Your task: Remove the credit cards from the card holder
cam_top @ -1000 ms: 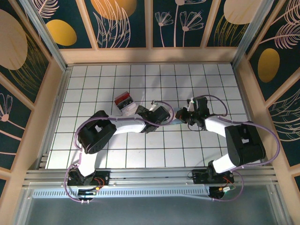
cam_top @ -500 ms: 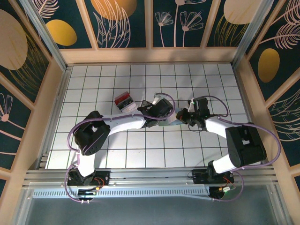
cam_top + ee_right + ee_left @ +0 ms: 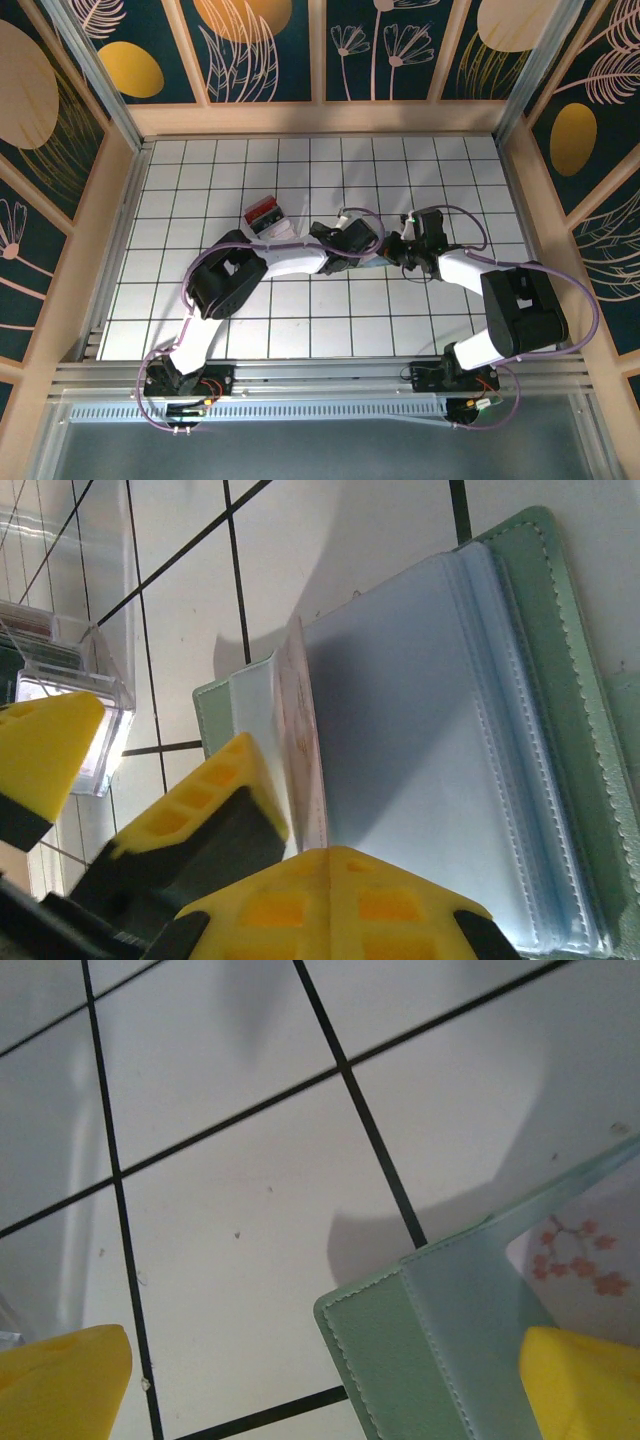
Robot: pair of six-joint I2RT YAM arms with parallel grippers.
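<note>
Card holder (image 3: 373,263) lay open near the middle of the white tiled counter (image 3: 300,170), between the two pincers. From above it was only a pale green sliver, with the left pincer (image 3: 362,256) at its left side and the right pincer (image 3: 390,252) at its right. How either pincer stood could not be read there.

The left wrist camera showed that pincer's yellow fingers (image 3: 62,1380) spread wide, one over bare counter and the other over a green panel of the holder. Beside that panel showed a white credit card (image 3: 590,1250) with pink blossom print.

The right wrist camera showed the holder's inside: pale blue clear sleeves within a stitched green cover. A pinkish card (image 3: 305,740) stood raised on edge from the sleeves. Its near end ran into the tip of the right pincer (image 3: 330,865), whose two fingers were pressed together on it. That view also caught the left pincer's spread fingers, one at the holder's edge, and a clear box (image 3: 70,670) beyond.

Counted: one holder, one clear box with red and white contents, two arms, and one card in each wrist view. Whether both were the same card could not be told.

Against half a second before, the left arm's elbow had swung rightward toward the middle. The right arm, holder and box lay as before.
</note>
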